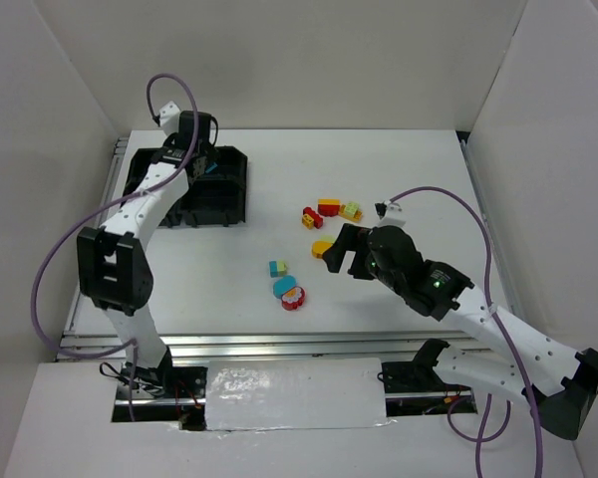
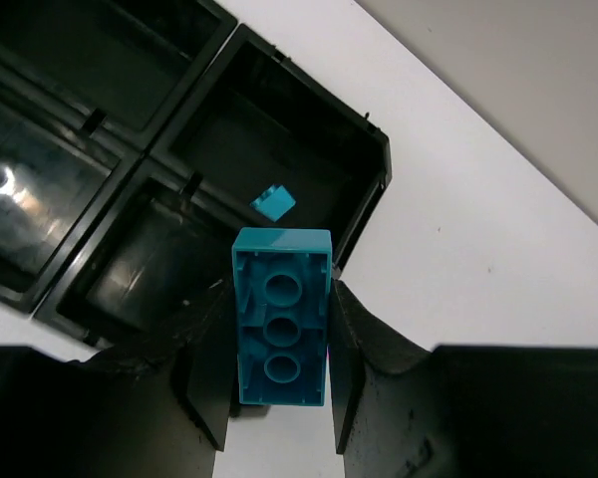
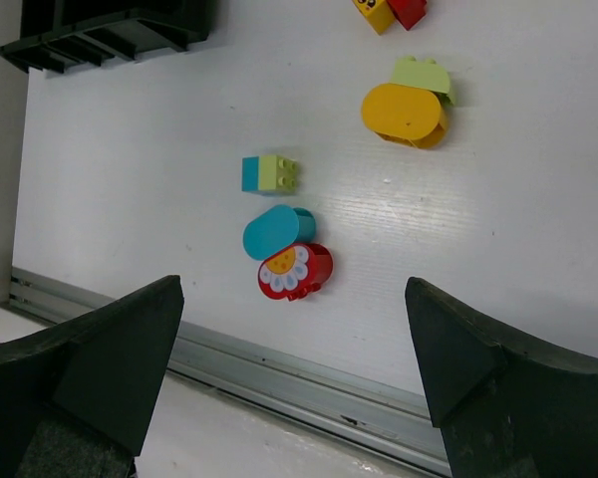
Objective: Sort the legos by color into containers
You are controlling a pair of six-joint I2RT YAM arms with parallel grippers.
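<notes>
My left gripper (image 2: pixel 280 393) is clamped on a teal-blue brick (image 2: pixel 282 299), one finger pressed to each long side, the brick's hollow underside facing my wrist camera. Just beyond its far end lies the black tray (image 2: pixel 364 214). In the compartment straight ahead of the gripper rests a small teal piece (image 2: pixel 273 202). The other compartments spread off to the left; I cannot tell what they hold.

My right gripper (image 3: pixel 291 299) hangs with its fingers (image 3: pixel 115 363) spread wide apart, holding nothing, above the table (image 3: pixel 130 179). Between the fingers and just ahead sits a red rounded brick with a flower face (image 3: pixel 295 271), touching a teal rounded brick (image 3: pixel 276 231). Slightly further out is a teal-and-lime brick (image 3: pixel 269 173). Ahead and to the right lies a yellow rounded brick (image 3: pixel 404 115) with a lime-green piece (image 3: pixel 422 75) against it. Further still, at the edge of view, are a yellow brick (image 3: pixel 374 10) and a red brick (image 3: pixel 409 10).
</notes>
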